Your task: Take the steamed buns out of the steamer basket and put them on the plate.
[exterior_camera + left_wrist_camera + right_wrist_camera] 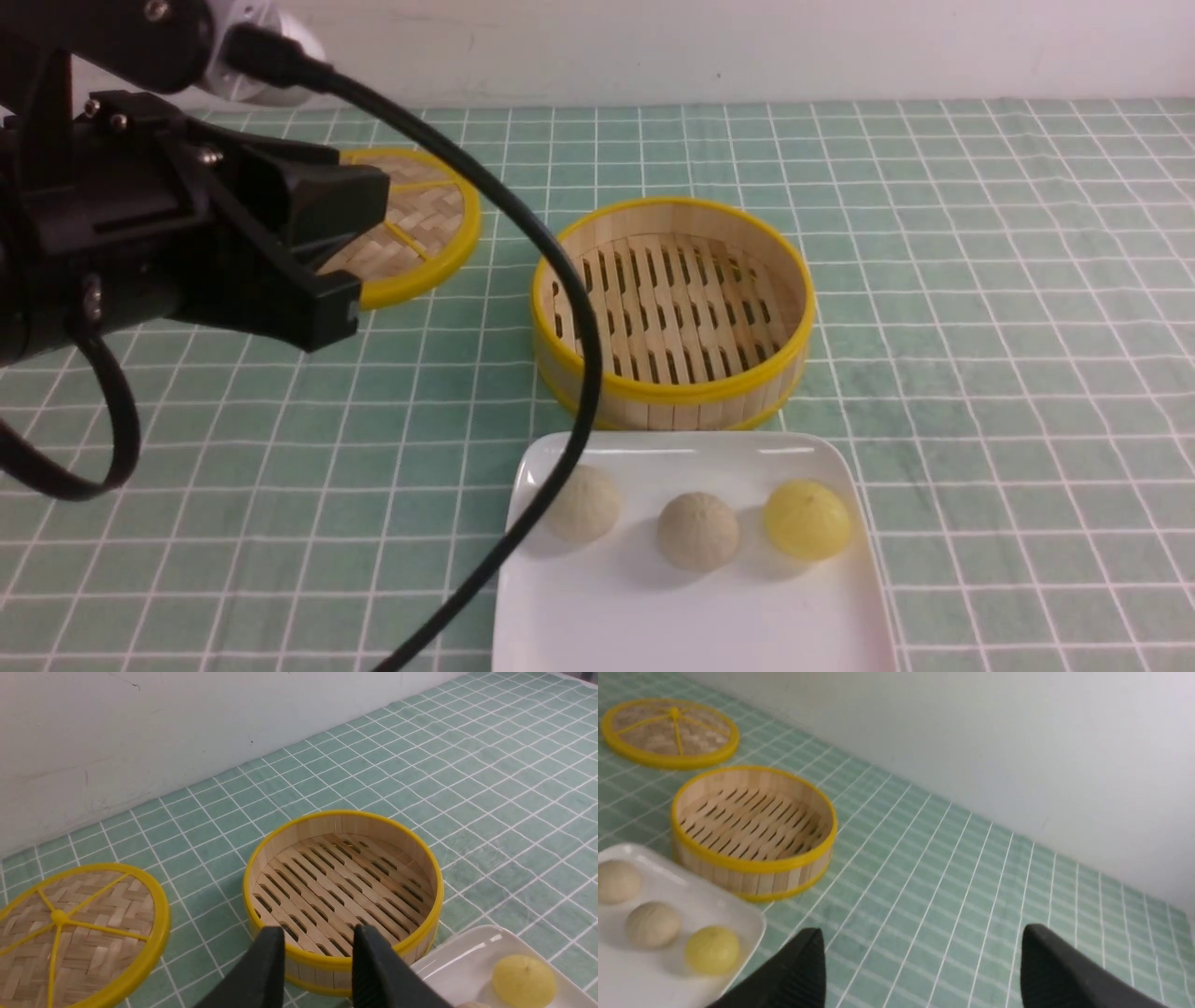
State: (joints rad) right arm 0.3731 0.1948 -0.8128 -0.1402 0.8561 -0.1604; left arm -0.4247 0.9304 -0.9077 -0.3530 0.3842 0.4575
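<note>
The three steamed buns (697,530) sit in a row on the plate (653,625), just in front of the steamer basket (672,397). Its lid (425,219) lies off left on the table (980,280). The left gripper (359,266) hovers there, jaws narrowly parted around nothing. The right gripper (922,942) has its jaws wide apart.

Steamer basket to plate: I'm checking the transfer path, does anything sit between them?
Nothing visible does. The steamer basket stands empty right behind the plate, which already holds all three steamed buns.

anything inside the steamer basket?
Nothing: the steamer basket shows only bare slats. The front view's cable hides a strip, but the wrist views show it bare. All three buns sit on the plate.
</note>
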